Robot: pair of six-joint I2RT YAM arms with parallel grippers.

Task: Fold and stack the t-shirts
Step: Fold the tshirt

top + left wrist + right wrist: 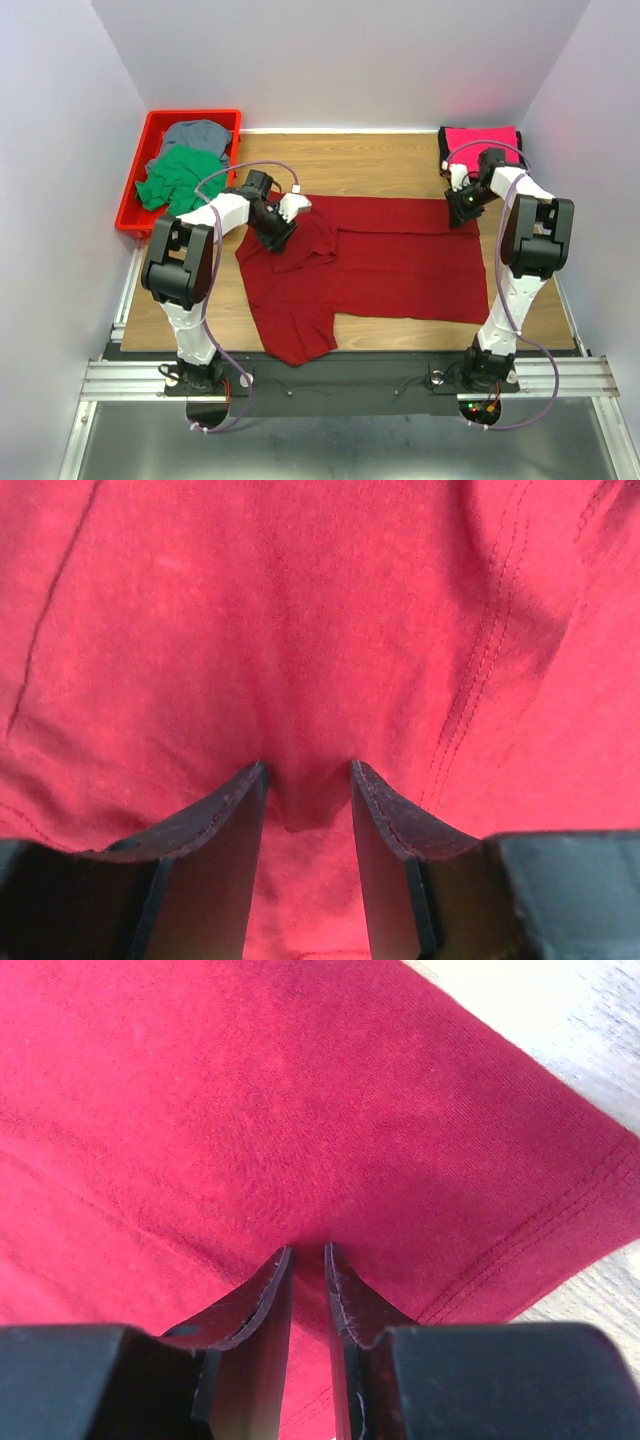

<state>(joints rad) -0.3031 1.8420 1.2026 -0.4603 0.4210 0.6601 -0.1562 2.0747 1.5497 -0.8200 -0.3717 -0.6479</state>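
T-shirt point(400, 260), dark red, soft, rumpled

No text, label, brand, number or sign can be read in any view; the dark red t-shirt point(410, 265) shows only plain cloth and seam stitching

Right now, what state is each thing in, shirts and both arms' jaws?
dark red t-shirt: spread on the table, rumpled at its left end.
pink t-shirt: folded, far right corner.
green t-shirt: crumpled in the red tray.
grey t-shirt: crumpled in the same tray.
left gripper: jaws part open on the dark red t-shirt.
right gripper: jaws slightly open near its hemmed corner.
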